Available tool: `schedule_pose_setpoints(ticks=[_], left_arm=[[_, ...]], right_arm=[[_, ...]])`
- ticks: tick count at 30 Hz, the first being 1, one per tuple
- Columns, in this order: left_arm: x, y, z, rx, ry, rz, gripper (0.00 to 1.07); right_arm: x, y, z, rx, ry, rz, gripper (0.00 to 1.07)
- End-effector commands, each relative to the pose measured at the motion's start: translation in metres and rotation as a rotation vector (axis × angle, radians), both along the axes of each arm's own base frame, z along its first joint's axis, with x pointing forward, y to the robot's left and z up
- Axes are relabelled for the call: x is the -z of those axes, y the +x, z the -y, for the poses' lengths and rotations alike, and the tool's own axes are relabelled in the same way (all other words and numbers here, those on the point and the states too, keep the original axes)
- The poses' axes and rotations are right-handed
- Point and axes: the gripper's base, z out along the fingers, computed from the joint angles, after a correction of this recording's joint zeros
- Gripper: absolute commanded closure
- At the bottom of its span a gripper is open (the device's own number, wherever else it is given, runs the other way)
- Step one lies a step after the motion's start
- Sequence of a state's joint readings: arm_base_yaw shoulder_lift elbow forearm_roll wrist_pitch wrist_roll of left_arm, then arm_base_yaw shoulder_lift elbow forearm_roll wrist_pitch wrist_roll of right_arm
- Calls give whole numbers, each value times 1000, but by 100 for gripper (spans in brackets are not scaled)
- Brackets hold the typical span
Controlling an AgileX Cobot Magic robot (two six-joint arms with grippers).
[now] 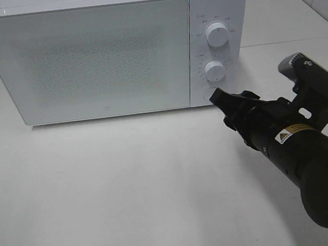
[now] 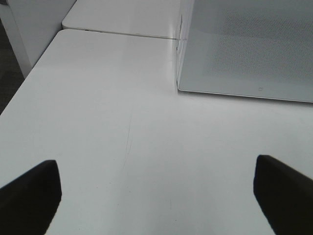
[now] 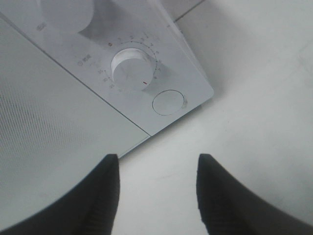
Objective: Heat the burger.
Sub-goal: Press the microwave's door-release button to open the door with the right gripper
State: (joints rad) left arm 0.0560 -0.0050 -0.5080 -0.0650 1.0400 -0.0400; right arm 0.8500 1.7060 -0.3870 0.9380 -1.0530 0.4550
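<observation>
Burger position cannot be established: it does not show in any of the three views. The only enclosure present is a white microwave (image 1: 88,60) whose door (image 1: 94,57) is shut, and the door's speckled panel lets nothing inside be seen.

Control panel, to the right of the door: upper knob (image 1: 218,35), lower knob (image 1: 214,69) with a printed scale around it, and a round button (image 1: 209,92) at the panel's bottom corner.

Right hand (image 1: 215,96): its tip sits at that round button in the high view, partly covering it. In the right wrist view the two black fingers (image 3: 105,196) stand parted with a clear gap, nothing between them, and the button lies ahead of the gap. Whether the tip touches the button cannot be told. The right arm (image 1: 307,161) comes in low from the right edge and carries a yellow warning label (image 1: 293,132).

Left hand (image 2: 156,196): seen in its wrist view only, spread wide, holding nothing, above bare bench (image 1: 101,193) and facing the microwave's near left corner.

The microwave stands at the back of the white bench. A seam in the surface runs along beside it, with a second white tabletop (image 2: 122,17) beyond.
</observation>
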Motion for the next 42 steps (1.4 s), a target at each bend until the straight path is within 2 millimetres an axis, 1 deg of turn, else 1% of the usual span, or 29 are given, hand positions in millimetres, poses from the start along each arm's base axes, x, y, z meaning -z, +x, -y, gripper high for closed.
schedule_pose_setpoints(ticks=[1,2,3,4,5,6,7,8,9,10,11,12,14,20,24,25,27,28,30,31,32,34,35,37,41,42], left_arm=[[1,-2,0,-3,-3,19,6],[1,-2,0,-3,-3,19,6],[1,-2,0,-3,-3,19,6],[1,-2,0,-3,-3,19,6],[1,-2,0,-3,-3,19,6],[1,-2,0,-3,-3,19,6],[1,-2,0,-3,-3,19,6],[1,-2,0,-3,-3,19,6],[1,-2,0,-3,-3,19,6],[1,-2,0,-3,-3,19,6],[1,-2,0,-3,-3,19,6],[1,-2,0,-3,-3,19,6],[1,-2,0,-3,-3,19,6],[1,-2,0,-3,-3,19,6],[1,-2,0,-3,-3,19,6],[1,-2,0,-3,-3,19,6],[1,-2,0,-3,-3,19,6],[1,-2,0,-3,-3,19,6],[1,-2,0,-3,-3,19,6],[1,-2,0,-3,-3,19,6],[1,-2,0,-3,-3,19,6],[1,-2,0,-3,-3,19,6],[1,-2,0,-3,-3,19,6],[1,-2,0,-3,-3,19,6],[1,-2,0,-3,-3,19,6],[1,-2,0,-3,-3,19,6]], right_arm=[[-1,1,-3,73,207,-21,68],[-1,0,-3,125,331,-30,74],[-1,0,-3,125,331,-30,74],[-1,0,-4,153,401,-34,78],[-1,0,-4,201,518,-42,85],[-1,0,-4,201,518,-42,85],[-1,0,-4,224,571,-45,88],[-1,0,-4,258,652,-51,94],[-1,0,-4,258,652,-51,94],[-1,0,-4,267,672,-52,97],[-1,0,-3,287,709,-54,102],[-1,0,-3,287,709,-54,102],[0,0,-3,299,724,-58,107],[10,2,-3,344,751,-76,107],[18,8,-9,364,753,-86,107],[20,12,-12,370,755,-82,107],[22,15,-13,376,754,-79,107],[23,21,-13,389,758,-72,107],[24,24,-13,398,760,-70,107],[25,30,-12,407,762,-67,107],[25,30,-12,407,762,-67,107],[25,42,-12,413,769,-52,107],[25,42,-12,413,769,-52,107],[26,51,-11,419,773,-41,107],[28,58,-12,431,780,-45,107],[29,63,-12,436,784,-48,107]])
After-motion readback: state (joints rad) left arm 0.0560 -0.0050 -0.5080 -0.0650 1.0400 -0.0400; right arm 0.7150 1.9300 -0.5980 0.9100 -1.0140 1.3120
